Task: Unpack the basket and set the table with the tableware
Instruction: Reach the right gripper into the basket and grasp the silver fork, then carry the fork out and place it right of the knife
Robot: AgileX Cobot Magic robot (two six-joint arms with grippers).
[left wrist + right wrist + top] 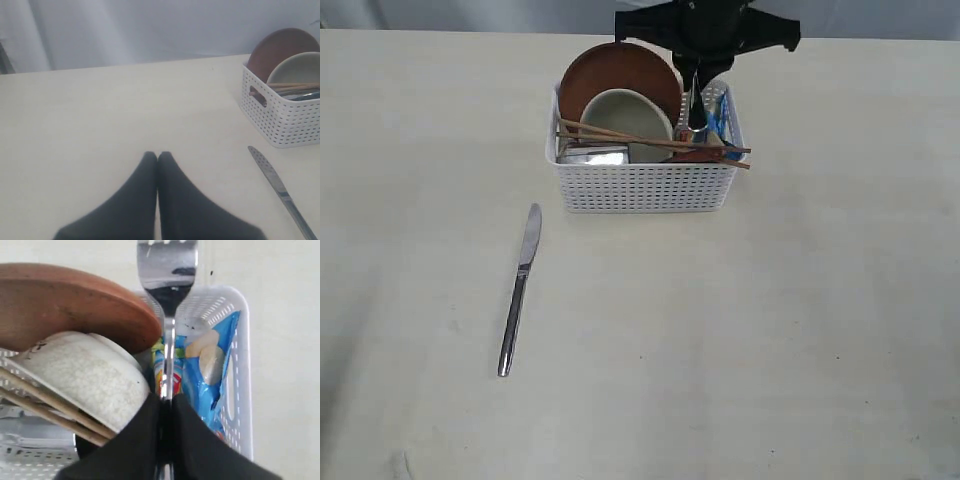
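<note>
Fork (167,270) in the right gripper (166,401), tight between plate (75,305), bowl (85,375) and blue packet (210,365)

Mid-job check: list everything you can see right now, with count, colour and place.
table: one, pale cream, under everything
basket: one, white, top middle of the exterior view
plate: one, brown, on edge in the basket
bowl: one, off-white, in the basket against the plate
chopsticks: two, wooden, across the basket's top
cup: one, steel, low in the basket
snack packet: one, blue, in the basket
fork: one, steel, between plate and packet
knife: one, steel, flat on the table, apart from the basket
left tool: black, shut, empty
right tool: black, shut on the fork's handle
</note>
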